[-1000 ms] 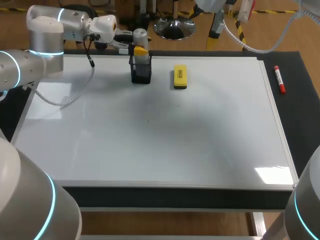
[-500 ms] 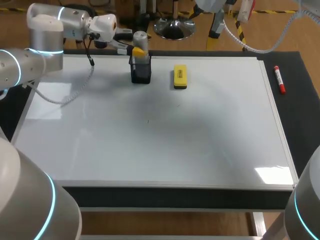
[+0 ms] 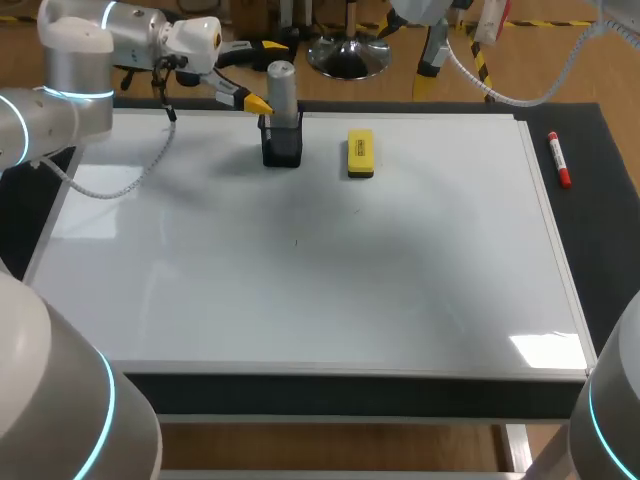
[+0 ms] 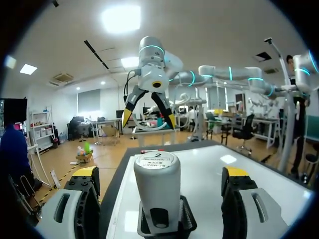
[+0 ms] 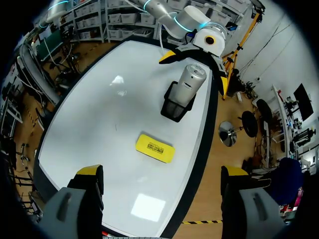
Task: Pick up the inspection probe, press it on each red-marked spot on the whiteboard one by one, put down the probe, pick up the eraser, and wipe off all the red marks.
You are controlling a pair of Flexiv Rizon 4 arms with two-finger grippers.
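Observation:
The grey cylindrical probe (image 3: 281, 88) stands upright in a black mesh holder (image 3: 282, 146) at the whiteboard's (image 3: 400, 260) far edge. My left gripper (image 3: 265, 75) is level with the probe's top and open; in the left wrist view its fingertips (image 4: 84, 174) flank the probe (image 4: 157, 184) with a gap on each side. The yellow eraser (image 3: 360, 153) lies just right of the holder. No red marks show on the board. My right gripper (image 5: 162, 172) hangs open high above the table, to the right of the eraser (image 5: 155, 148) and probe (image 5: 191, 82).
A red marker (image 3: 558, 160) lies on the black mat beyond the board's right edge. A tiny dark speck (image 3: 296, 241) sits near the board's middle. My left arm's cable (image 3: 150, 170) droops over the far left corner.
The left gripper has let go of the probe, opening wide and lifting back toward the far left. The probe stays standing in its holder. The right arm has not moved.

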